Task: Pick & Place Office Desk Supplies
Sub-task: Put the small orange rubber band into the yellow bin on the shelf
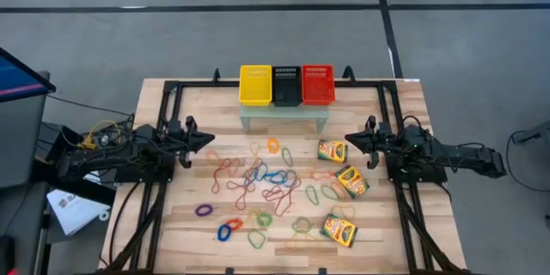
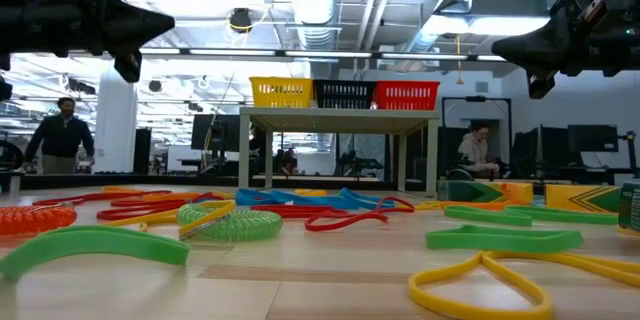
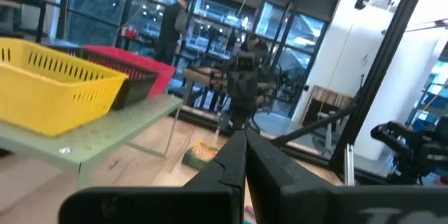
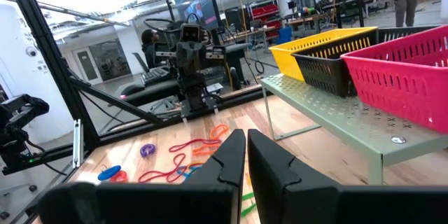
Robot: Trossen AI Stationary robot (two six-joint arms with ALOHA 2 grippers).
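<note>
Many thin rubber-band loops (image 1: 258, 185) in red, orange, blue, green, purple and yellow lie flat across the middle of the wooden table (image 1: 180, 232). Three yellow-and-green crayon boxes (image 1: 332, 150), (image 1: 351, 181), (image 1: 339, 229) lie flat at the right of them. My left gripper (image 1: 209, 140) is shut and held level above the table's left side, touching nothing. My right gripper (image 1: 348, 139) is shut and held level above the right side, also clear of everything. In the wrist views each pair of fingers (image 3: 245, 155), (image 4: 246, 155) points across the table at the other arm.
A yellow basket (image 1: 255, 84), a black basket (image 1: 286, 85) and a red basket (image 1: 317, 84) stand side by side on a small pale-green stand (image 1: 284, 113) at the table's far edge. People show in the room beyond the table.
</note>
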